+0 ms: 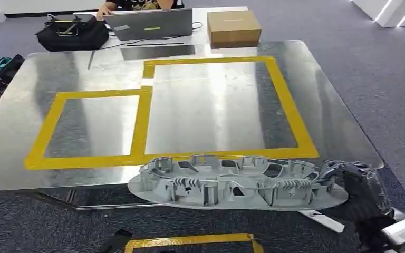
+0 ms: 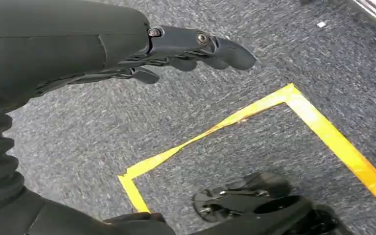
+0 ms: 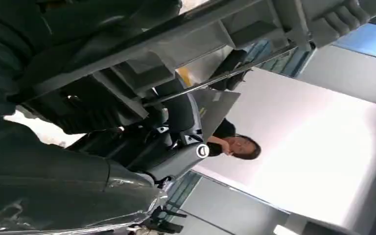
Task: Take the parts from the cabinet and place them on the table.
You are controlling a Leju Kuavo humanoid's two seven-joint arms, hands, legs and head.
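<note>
Grey ribbed part (image 1: 232,182) gripped by right hand (image 1: 356,182) over table (image 1: 26,95) edge; left hand (image 2: 176,49) loosely spread, holding nothing

A shiny metal table (image 1: 42,74) stands on grey-blue carpet (image 1: 379,63), its top marked with yellow tape (image 1: 140,126) in two adjoining rectangles, a smaller one on the left and a larger one on the right. Along its far edge lie a black bag (image 1: 73,32), an open grey laptop (image 1: 148,23) and a brown cardboard box (image 1: 233,27), the box just beside the laptop, with a dark reflection in front of the laptop. More yellow tape (image 2: 254,115) is stuck to the carpet in an angular outline, and a teal and black bag (image 1: 2,68) sits on the carpet by the table's left side.
</note>
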